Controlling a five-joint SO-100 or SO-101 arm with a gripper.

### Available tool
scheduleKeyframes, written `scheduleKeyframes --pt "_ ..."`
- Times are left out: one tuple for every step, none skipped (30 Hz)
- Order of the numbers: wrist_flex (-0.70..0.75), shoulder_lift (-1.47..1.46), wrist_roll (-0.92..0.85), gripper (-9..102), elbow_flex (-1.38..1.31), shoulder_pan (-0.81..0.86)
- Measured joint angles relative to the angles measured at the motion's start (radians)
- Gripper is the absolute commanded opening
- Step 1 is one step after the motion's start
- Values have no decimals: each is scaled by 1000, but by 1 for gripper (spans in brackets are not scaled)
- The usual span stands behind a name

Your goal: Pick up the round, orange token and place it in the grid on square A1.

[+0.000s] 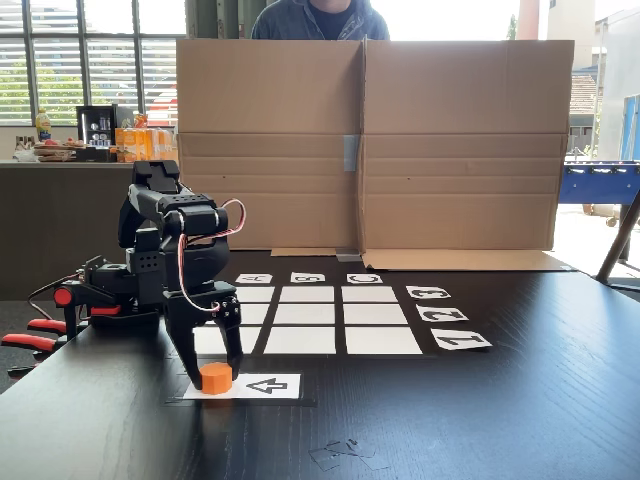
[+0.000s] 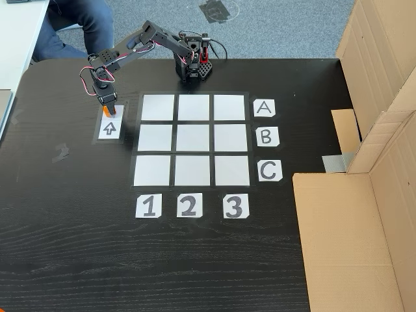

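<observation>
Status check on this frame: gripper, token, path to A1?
Gripper down at the token, fingers either side, grasp unclear. Token on the arrow card, not lifted. Square A1 unoccupied, nothing in the way.

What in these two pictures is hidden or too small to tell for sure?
- Whether the gripper actually squeezes the token: in the front fixed view its fingers straddle it, contact unclear.
- The token from above: small, mostly under the gripper.
- Square A1 in the front view: partly behind the arm.
- The person: cut off by the top edge and the cardboard.
</observation>
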Motion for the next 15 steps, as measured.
scheduleKeyframes --pt "0 0 0 10 0 0" --pt "0 0 0 10 0 0" --pt "0 0 0 10 0 0" --pt "0 0 0 10 0 0" --pt "0 0 0 9 0 0" --pt "0 0 0 9 0 0" --pt "0 0 0 9 0 0" --pt "0 0 0 9 0 0" --pt "0 2 0 9 0 0" --pt "0 8 0 9 0 0" --pt "0 17 0 9 0 0" --pt "5 34 0 9 0 0" --pt "8 51 0 9 0 0" --pt "12 74 0 9 0 0" --pt "20 98 0 9 0 0"
